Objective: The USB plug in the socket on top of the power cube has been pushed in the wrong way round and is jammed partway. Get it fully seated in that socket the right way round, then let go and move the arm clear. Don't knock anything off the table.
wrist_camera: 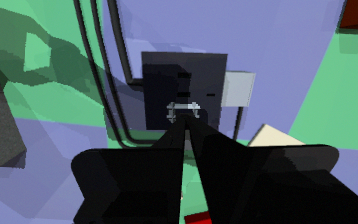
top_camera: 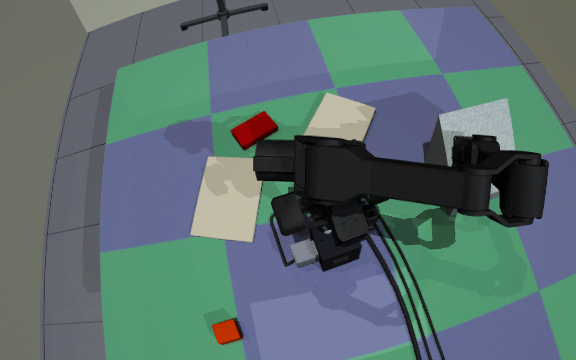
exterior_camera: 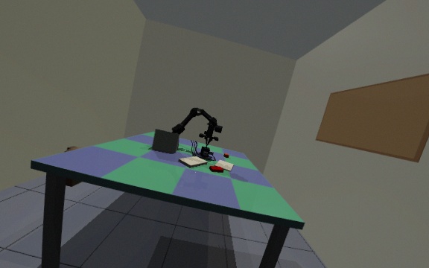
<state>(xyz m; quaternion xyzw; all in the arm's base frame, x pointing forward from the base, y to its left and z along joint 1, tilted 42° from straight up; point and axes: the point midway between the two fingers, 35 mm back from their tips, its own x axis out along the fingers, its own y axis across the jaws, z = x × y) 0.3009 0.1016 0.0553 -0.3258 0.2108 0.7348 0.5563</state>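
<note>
Matt surfaces almost throughout

The arm (top_camera: 418, 180) and gripper (wrist_camera: 186, 120) look like matt black plastic, clamped on a plug (wrist_camera: 182, 109) with a pale metallic sheen. The power cube (wrist_camera: 184, 90) is dull and dark. The grey block (top_camera: 473, 125) looks rough and speckled, the two cream sheets (top_camera: 228, 197) papery, and the table (top_camera: 158, 280) smooth.
</note>
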